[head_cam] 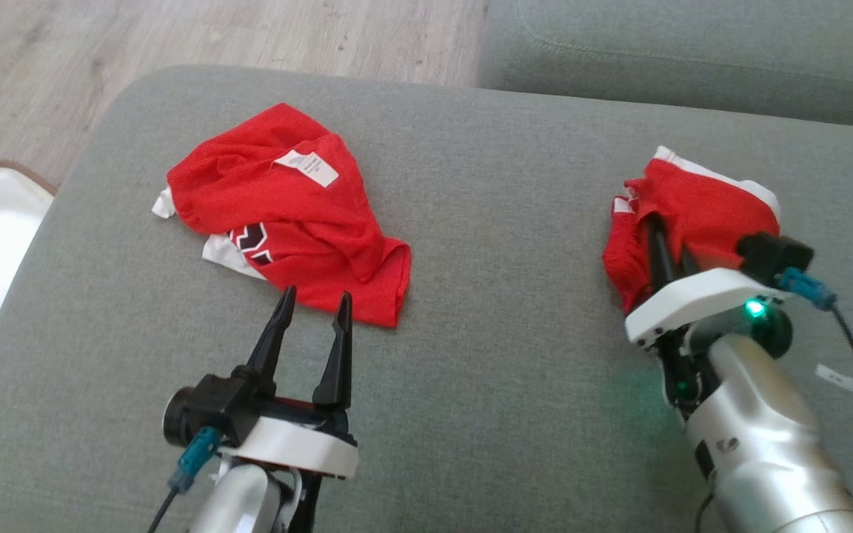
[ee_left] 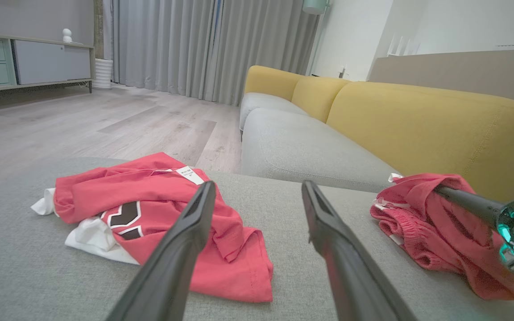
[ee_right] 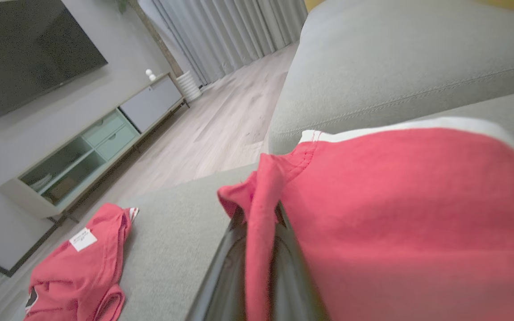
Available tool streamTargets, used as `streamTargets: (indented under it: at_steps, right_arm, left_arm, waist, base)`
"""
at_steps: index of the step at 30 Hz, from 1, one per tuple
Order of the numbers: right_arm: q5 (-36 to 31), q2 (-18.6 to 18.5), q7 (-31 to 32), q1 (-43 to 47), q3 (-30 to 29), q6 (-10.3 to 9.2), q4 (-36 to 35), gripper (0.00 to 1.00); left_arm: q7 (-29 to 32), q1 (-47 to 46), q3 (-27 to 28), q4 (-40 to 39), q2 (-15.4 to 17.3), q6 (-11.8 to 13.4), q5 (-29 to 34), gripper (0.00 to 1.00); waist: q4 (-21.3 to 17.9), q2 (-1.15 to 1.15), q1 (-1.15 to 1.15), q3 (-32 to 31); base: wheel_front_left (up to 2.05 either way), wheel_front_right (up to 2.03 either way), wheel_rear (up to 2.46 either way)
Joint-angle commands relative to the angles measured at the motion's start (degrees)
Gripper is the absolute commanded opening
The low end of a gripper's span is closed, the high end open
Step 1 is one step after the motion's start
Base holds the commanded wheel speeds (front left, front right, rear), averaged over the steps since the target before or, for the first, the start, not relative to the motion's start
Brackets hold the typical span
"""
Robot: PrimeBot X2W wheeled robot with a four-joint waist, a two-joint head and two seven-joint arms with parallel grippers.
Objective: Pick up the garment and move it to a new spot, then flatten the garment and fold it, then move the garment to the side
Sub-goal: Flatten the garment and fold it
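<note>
Soft even daylight; foreground seemingly blurred.

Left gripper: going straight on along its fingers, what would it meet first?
The left gripper would pass over the near hem of the red jersey, just beyond its fingertips, and first meet the grey seat farther on.

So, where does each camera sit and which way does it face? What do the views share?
Head view: on the head, facing down at the grey seat; open left hand near the red jersey, right hand shut on a second red garment.
Left wrist view: on the left wrist, facing along its own fingers across the seat toward the yellow backrest.
Right wrist view: on the right wrist, facing past its cloth-wrapped fingers toward a cabinet.
Shared: all three show the jersey.
</note>
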Motion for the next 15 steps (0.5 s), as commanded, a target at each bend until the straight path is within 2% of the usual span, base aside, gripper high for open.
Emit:
streamTargets:
  at_steps: [1, 4, 5, 6, 7, 12, 13, 15]
  right_arm:
    - [0.6, 0.73, -0.02, -1.96, 3.1, -0.04, -0.59, 0.0]
    - [1.11, 0.73, 0.18, -2.22, 6.34, -0.04, 0.88, 0.0]
    - [1.43, 0.73, 0.54, -2.23, 7.76, -0.04, 1.27, 0.24]
    - [1.55, 0.73, 1.06, -2.2, 8.93, -0.04, 2.11, 0.89]
    - [1.55, 0.73, 1.94, -2.22, 10.47, -0.04, 2.87, 1.0]
    - [2.94, 0.73, 3.71, -1.77, 19.41, -0.04, 1.82, 1.0]
    - [2.94, 0.73, 3.71, -1.77, 19.41, -0.04, 1.82, 1.0]
    - [2.89, 0.73, 2.33, -1.98, 23.08, -0.04, 0.3, 1.0]
  left_arm:
    - [-0.29, -2.05, 1.67, -1.4, 0.19, 0.0, 0.25, 1.0]
    - [-0.29, -2.22, 1.59, -1.45, 0.19, 0.1, 0.09, 1.0]
    - [-0.29, -2.27, 1.58, -1.48, 0.19, 0.16, 0.05, 1.0]
    - [-0.29, -2.28, 1.62, -1.51, 0.19, 0.23, 0.01, 1.0]
    - [-0.29, -2.29, 1.67, -1.53, 0.19, 0.3, -0.05, 1.0]
    - [-0.29, -2.33, 2.17, -1.63, 0.19, 0.58, -0.19, 1.0]
    - [-0.29, -2.33, 2.17, -1.63, 0.19, 0.58, -0.19, 1.0]
    - [-0.29, -2.52, 2.61, -1.8, 0.19, 0.61, -0.14, 1.0]
  waist:
    - [0.38, 0.0, 0.0, 0.37]
    - [0.56, 0.0, 0.0, 0.66]
    - [0.57, 0.0, 0.0, 0.73]
    - [0.5, 0.0, 0.0, 0.78]
    - [0.4, 0.0, 0.0, 0.82]
    - [-0.98, 0.0, 0.0, 0.75]
    - [-0.98, 0.0, 0.0, 0.75]
    - [-2.31, 0.0, 0.0, 0.47]
  base:
    - [0.0, 0.0, 0.0]
    - [0.0, 0.0, 0.0]
    - [0.0, 0.0, 0.0]
    - [0.0, 0.0, 0.0]
    - [0.0, 0.0, 0.0]
    - [0.0, 0.0, 0.0]
    - [0.0, 0.0, 0.0]
    - [0.0, 0.0, 0.0]
